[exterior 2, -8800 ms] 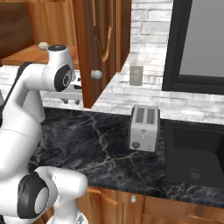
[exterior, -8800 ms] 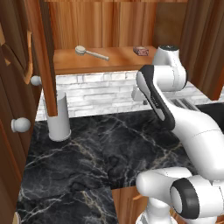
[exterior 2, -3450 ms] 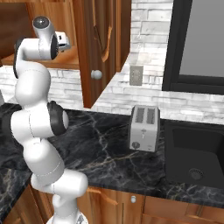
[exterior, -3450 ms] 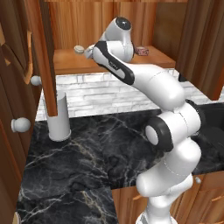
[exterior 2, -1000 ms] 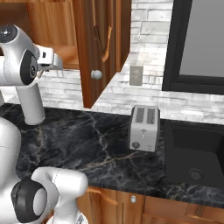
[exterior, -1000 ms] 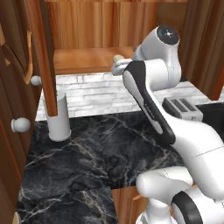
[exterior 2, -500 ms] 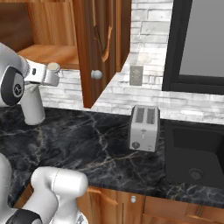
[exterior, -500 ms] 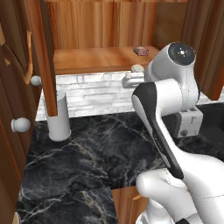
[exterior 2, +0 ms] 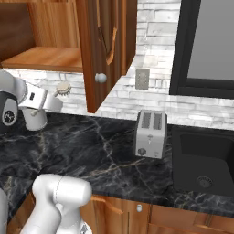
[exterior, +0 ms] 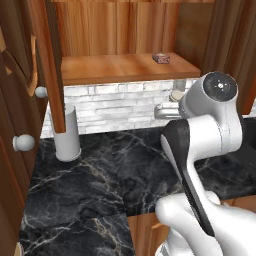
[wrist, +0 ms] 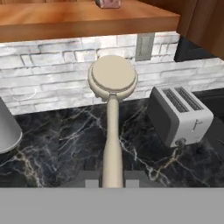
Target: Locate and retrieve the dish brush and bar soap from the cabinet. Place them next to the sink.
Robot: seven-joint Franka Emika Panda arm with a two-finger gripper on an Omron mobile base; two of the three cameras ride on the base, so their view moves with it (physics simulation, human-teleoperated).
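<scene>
Black marble counter [exterior: 115, 175], white brick wall [exterior 2: 151, 41]. Cream round-headed brush [wrist: 112, 87] clamped by its handle in gripper [wrist: 112, 180].

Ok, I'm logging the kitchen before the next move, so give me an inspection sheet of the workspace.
Surface: black marble counter, bare in the middle.
Job's things: dish brush held over the counter, round head pointing away from the hand; bar soap on the cabinet shelf; sink at the counter's right end.
Clutter: silver toaster beside the sink; pale cylinder under the cabinet.
Grippers: gripper shut on the brush handle.
Cables: nothing seen.
Surroundings: cabinet doors open, brick backsplash, wall outlet.
</scene>
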